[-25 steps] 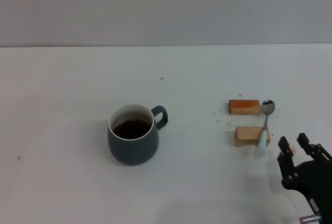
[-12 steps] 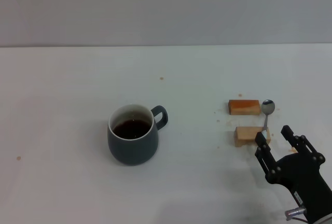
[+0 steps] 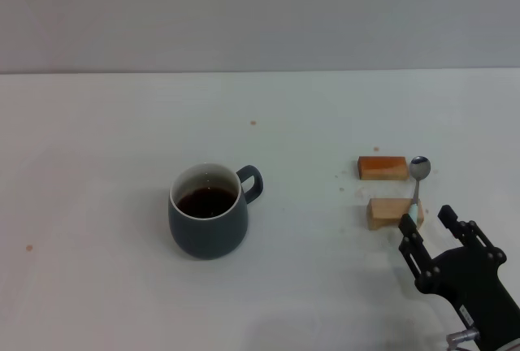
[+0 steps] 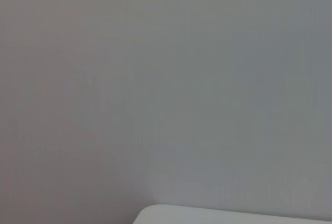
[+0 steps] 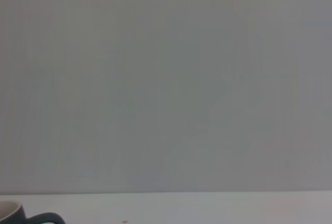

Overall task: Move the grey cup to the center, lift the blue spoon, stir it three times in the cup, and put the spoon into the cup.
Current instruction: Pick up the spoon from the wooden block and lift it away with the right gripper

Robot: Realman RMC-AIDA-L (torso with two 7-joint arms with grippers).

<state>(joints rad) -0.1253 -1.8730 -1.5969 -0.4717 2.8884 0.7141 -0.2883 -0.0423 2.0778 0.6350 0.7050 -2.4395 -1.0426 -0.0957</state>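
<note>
Head view: right gripper barely lower, jaws apparently straddling blue spoon.

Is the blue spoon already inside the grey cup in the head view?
No, the blue spoon lies across the wooden blocks, far to the right of the grey cup.

You have the grey cup standing on the table, left of its middle and nearer the front edge, with liquid in it. Toward the right edge two wooden blocks lie one behind the other, and the blue spoon rests across their right ends. The right gripper sits at the front right corner, just before the nearer block, its fingers either side of the spoon's handle end.
</note>
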